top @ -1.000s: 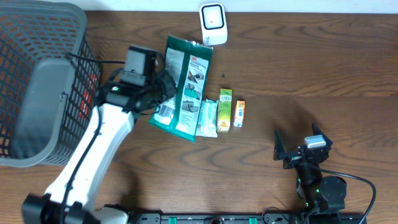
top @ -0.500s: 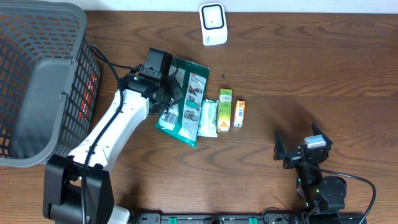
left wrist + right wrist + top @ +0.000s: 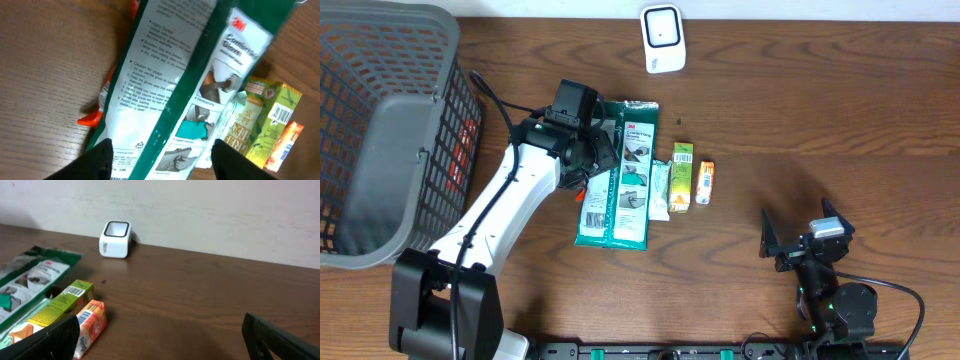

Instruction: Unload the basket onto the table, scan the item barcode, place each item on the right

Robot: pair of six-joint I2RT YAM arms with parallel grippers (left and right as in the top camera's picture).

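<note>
Since the left claw hangs spread over the pack with nothing pinched, pack counts as lying loose.

- bench: brown wood, carries everything.
- basket: dark mesh, far left, well apart from scanner.
- pack: green/white, flat on bench mid-left. Below scanner, well apart from it. Right edge meets the sachet. Orange wrapper pokes out from under its left edge.
- scanner: white, top centre, window facing up/forward.
- right claw: spread wide, empty, parked lower right, near nothing.
- sachet, green box, orange box: tight row just right of pack.

Step, my read: open. These views don't settle whether the pack's code is to go in front of the scanner or the pack is to stay on the bench.
- If the left claw is to move away, lift straight up first, or the pack gets dragged along.

Writing:
- pack front: "3M" logo.
- pack back panel: "Caution for usage" heading, fine print too small to read.
- sachet: "GREE…", partly cut off.
- barcodes show on the green box top and the orange box.
- pack's own barcode: at its lower left in the overhead view.
</note>
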